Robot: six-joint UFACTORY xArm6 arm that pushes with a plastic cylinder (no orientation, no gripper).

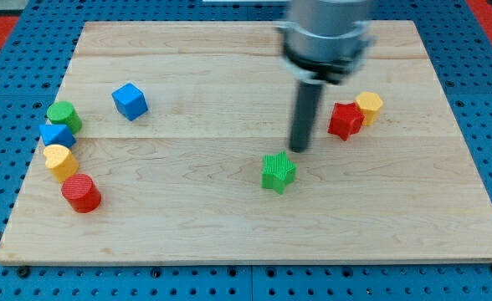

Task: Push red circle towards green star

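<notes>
Pale wooden board (229, 226) on blue pegboard (3, 125). Dark rod ending in my tip (299, 150), no claw fitted, so no open or closed state to tell. Tip just above green plastic star block (278, 172), close, contact unclear. Red ribbed circle block (81, 193) far left of star, slightly lower. Left of star too: yellow heart-like block (60, 161), blue block (57, 135), green cylinder (64, 115), blue cube (130, 100). Right of star, higher: red star-like block (345, 120) touching yellow block (369, 106).
</notes>
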